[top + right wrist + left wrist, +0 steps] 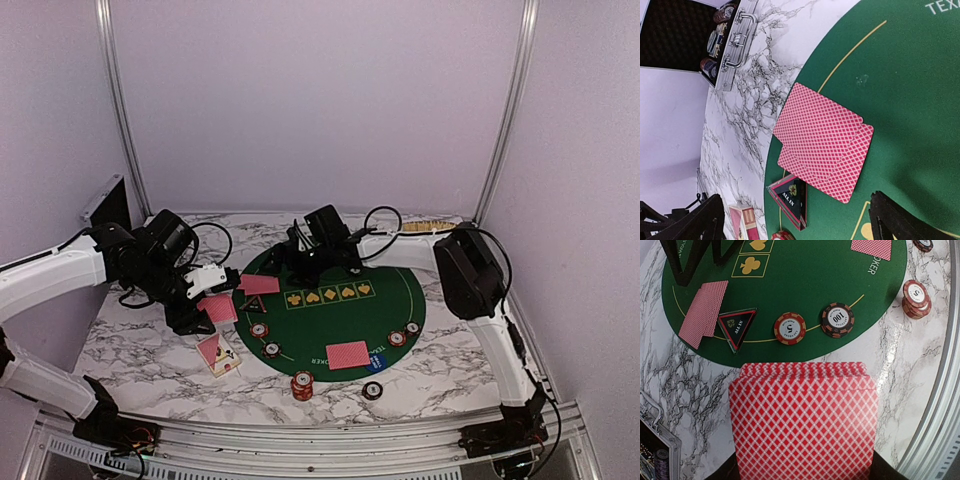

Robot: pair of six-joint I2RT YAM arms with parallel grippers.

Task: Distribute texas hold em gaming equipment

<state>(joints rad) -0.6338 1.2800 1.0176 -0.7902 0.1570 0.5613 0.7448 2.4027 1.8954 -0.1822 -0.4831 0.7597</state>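
My left gripper point(212, 296) is shut on a deck of red-backed playing cards point(802, 420) and holds it over the marble just off the mat's left edge. My right gripper point(300, 252) is open and empty above the mat's back left. Below it lie two overlapping cards point(822, 140) and the black triangular "ALL IN" marker point(790, 200), which also shows in the left wrist view point(737, 327). A "5" chip point(790, 328) and a "100" chip point(837, 319) lie on the mat's edge. A chip stack point(916, 297) stands on the marble. Another card point(347, 355) and a small blue rectangle point(376, 362) lie at the mat's front.
The round green poker mat point(385, 300) fills the table's middle. A card box point(220, 356) lies on the marble at the front left. The black-and-silver case point(732, 42) stands open at the back left. Two chips point(404, 333) sit at the mat's right, one point(372, 390) in front.
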